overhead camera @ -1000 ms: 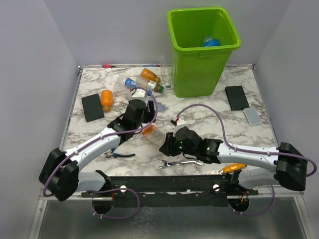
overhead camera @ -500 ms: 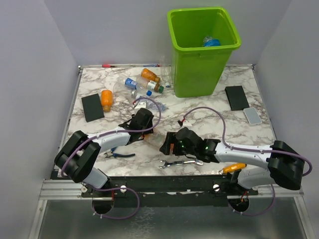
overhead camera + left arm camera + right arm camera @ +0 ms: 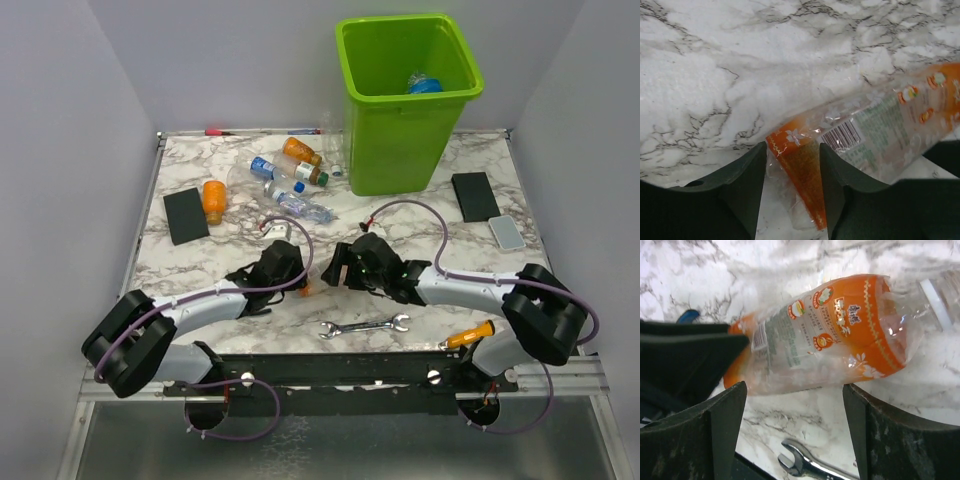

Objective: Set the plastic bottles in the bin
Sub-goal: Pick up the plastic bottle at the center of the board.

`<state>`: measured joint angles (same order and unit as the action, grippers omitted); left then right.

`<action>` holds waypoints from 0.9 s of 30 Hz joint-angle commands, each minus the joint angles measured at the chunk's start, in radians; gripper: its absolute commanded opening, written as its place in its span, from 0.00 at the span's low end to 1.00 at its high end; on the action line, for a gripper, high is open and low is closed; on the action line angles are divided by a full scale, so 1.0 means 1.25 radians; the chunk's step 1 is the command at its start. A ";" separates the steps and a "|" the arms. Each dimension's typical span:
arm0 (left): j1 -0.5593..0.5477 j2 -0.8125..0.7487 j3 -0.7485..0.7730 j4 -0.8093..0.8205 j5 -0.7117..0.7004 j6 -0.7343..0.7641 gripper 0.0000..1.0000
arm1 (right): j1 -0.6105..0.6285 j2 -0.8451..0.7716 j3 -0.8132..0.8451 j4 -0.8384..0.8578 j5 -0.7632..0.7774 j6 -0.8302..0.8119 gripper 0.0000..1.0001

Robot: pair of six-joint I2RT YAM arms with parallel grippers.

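Note:
A crushed clear bottle with an orange label (image 3: 875, 125) (image 3: 840, 330) lies on the marble table between my two grippers. My left gripper (image 3: 792, 147) (image 3: 303, 278) is part open at its flattened bottom end, not yet gripping it. Facing it, my right gripper (image 3: 794, 387) (image 3: 335, 268) stands open, its fingers wide apart and just short of the bottle. More plastic bottles lie at the back left: an orange one (image 3: 213, 198), another orange one (image 3: 300, 152) and clear ones (image 3: 300, 207). The lime-green bin (image 3: 400, 140) stands at the back with a blue-capped bottle (image 3: 425, 84) inside.
A silver wrench (image 3: 365, 326) (image 3: 805, 465) lies near the front edge, just below my right gripper. An orange-handled screwdriver (image 3: 470, 335) lies at the front right. Black pads (image 3: 186, 215) (image 3: 474, 196) sit left and right, with a grey slab (image 3: 506, 232) beside the right one.
My right gripper has opened and let go of the orange-labelled bottle. My left gripper has swung down to the bottle's other end and is still part open there.

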<state>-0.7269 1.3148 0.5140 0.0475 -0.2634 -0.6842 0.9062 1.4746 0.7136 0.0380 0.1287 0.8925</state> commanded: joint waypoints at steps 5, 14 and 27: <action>-0.104 -0.059 -0.010 0.061 0.036 -0.037 0.48 | -0.043 0.044 0.063 -0.013 0.005 -0.096 0.83; -0.122 -0.224 0.035 -0.033 -0.086 0.059 0.82 | -0.049 -0.207 0.018 -0.202 0.078 -0.173 0.84; -0.159 0.126 0.308 -0.186 0.079 0.338 0.99 | -0.049 -0.566 -0.100 -0.277 0.039 -0.146 0.84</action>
<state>-0.8871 1.3746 0.8608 -0.0681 -0.2440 -0.4061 0.8490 0.8452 0.6079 -0.2699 0.1806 0.7063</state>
